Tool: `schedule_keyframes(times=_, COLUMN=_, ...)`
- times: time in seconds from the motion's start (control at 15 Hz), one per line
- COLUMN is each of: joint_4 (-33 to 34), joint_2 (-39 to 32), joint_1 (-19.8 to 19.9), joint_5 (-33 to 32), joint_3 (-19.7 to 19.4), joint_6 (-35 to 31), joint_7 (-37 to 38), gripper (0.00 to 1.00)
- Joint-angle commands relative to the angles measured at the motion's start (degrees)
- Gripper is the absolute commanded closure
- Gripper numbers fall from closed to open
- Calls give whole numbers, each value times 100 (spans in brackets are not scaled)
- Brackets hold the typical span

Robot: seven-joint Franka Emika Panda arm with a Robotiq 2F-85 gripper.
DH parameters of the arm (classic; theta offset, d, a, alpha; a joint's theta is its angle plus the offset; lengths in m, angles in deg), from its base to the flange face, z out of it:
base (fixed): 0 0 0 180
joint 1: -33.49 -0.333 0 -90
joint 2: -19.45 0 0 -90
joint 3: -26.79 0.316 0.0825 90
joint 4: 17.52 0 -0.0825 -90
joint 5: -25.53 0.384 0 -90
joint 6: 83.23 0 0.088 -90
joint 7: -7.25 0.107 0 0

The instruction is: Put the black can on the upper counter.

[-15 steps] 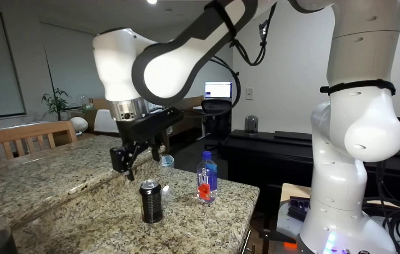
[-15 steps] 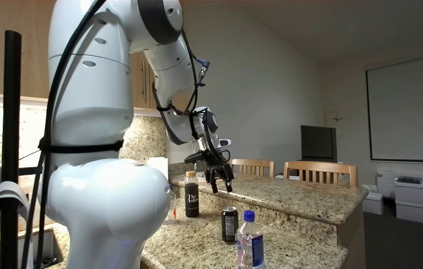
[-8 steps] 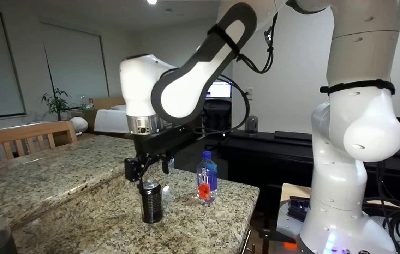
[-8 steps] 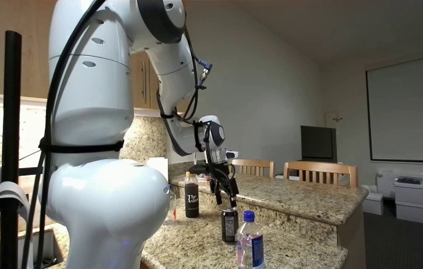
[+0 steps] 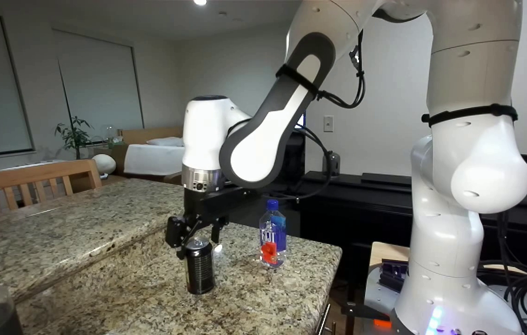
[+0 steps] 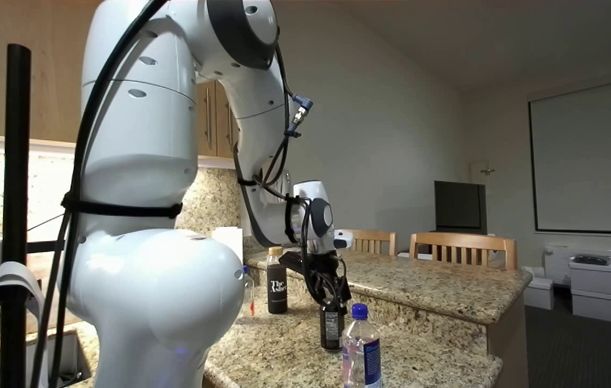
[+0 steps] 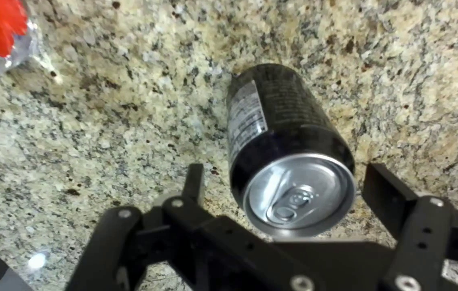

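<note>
Black can [image 5: 200, 273] stands upright on the lower granite bench [image 5: 263, 298], beside the raised upper counter [image 5: 86, 216]; claw [image 7: 284, 171] points down over the can, set wide, fingers [image 7: 386, 198] on either side of the silvery rim; wrist view shows granite between rim and fingers, the gap broad at one, thin at the other; blue-capped bottle [image 5: 272, 237] stands upright near the can; tan-capped dark bottle [image 6: 277, 288] stands upright farther off.

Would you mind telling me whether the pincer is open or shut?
The pincer is open: in the wrist view its fingers stand apart on either side of the can, with the lower counter showing in both gaps.
</note>
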Motion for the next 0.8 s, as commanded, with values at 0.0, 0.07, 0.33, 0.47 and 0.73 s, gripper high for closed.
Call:
schedule_keyframes(times=0.0, joint_4=-244, joint_2=-89, joint_1=53, joint_5=-161, joint_3=-96, joint_6=-891, joint_7=156, gripper=0)
schedule_keyframes(times=0.07, joint_4=-233, joint_2=-161, joint_1=50, joint_5=-184, joint_3=-131, joint_6=-1065, joint_7=155, gripper=0)
schedule_keyframes(times=0.33, joint_4=-91, joint_2=-485, joint_1=48, joint_5=376, joint_3=-90, joint_6=-1203, joint_7=-237, gripper=0)
schedule_keyframes(times=0.47, joint_4=-14, joint_2=-596, joint_1=63, joint_5=626, joint_3=-20, joint_6=-993, joint_7=-323, gripper=0)
schedule_keyframes(times=0.73, joint_4=101, joint_2=-786, joint_1=28, joint_5=530, joint_3=-80, joint_6=-1011, joint_7=-128, gripper=33)
